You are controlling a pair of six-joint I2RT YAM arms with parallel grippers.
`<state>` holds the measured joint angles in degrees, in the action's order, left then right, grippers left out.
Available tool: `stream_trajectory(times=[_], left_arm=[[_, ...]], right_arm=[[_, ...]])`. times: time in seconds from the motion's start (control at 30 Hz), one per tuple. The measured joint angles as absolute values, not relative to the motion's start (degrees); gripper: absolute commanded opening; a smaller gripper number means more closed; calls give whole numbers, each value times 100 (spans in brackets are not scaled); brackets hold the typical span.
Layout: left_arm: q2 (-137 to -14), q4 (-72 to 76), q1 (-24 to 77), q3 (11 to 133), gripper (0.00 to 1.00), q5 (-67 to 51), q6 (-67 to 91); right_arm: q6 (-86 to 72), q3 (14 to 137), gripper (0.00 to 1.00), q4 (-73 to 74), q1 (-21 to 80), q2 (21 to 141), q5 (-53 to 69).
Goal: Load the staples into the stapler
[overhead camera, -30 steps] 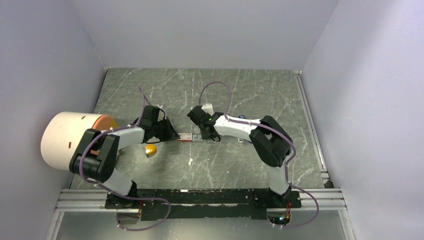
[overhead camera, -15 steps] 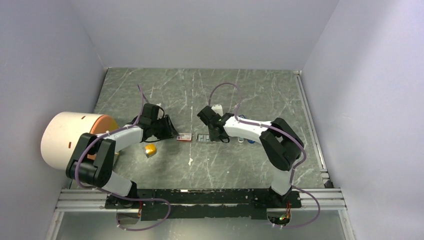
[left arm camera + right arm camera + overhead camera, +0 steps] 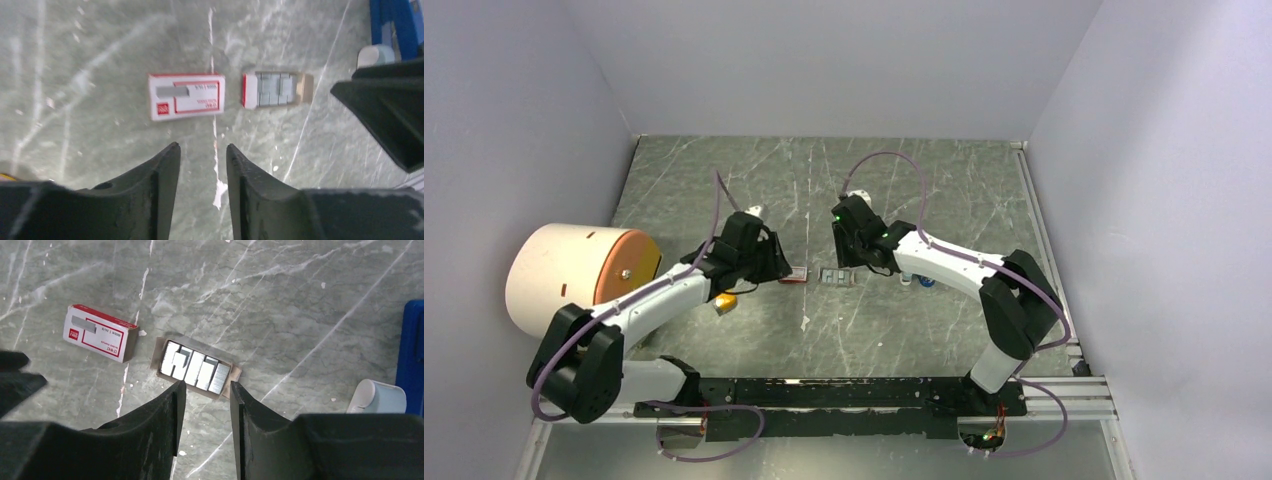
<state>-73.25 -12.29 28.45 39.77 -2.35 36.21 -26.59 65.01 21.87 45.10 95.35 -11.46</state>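
Observation:
The staples [image 3: 195, 367] are several grey strips lying in a small open cardboard tray on the marble table [image 3: 754, 190], also seen in the left wrist view [image 3: 274, 90] and from above [image 3: 836, 277]. Left of the tray lies the red-and-white box [image 3: 186, 96] [image 3: 100, 332] [image 3: 794, 275]. Only part of the blue stapler [image 3: 412, 355] [image 3: 395, 25] [image 3: 926, 282] shows, right of the tray. My left gripper [image 3: 200, 146] [image 3: 774, 268] hovers open just short of the box. My right gripper [image 3: 206, 384] [image 3: 861, 258] hovers open at the tray's edge. Neither holds anything.
A pale blue-grey piece [image 3: 377, 396] [image 3: 375, 55] lies beside the stapler. An orange-yellow block [image 3: 724, 301] sits under the left arm. A large white cylinder with an orange face [image 3: 574, 275] lies on its side at the far left. Grey walls enclose the table.
Both grippers went from shut to open and drew back from the box and the tray, both mostly upward. The staple tray now lies uncovered beside the box.

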Motion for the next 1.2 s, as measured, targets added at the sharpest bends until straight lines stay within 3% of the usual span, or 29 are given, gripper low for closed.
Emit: stream_trajectory(times=[0.33,0.97,1.2], left_arm=[[-8147,-1267,3728,3881,35,58,3883],[-10495,-1826,3776,6305,38,1439,3424],[-10940,-1782,3771,6855,38,1638,3273]], right_arm=[[-2633,6479,36,1942,4410,9572,-856],[-2657,6414,36,1813,4021,9618,-661],[-2718,6434,26,1796,3942,10016,-462]])
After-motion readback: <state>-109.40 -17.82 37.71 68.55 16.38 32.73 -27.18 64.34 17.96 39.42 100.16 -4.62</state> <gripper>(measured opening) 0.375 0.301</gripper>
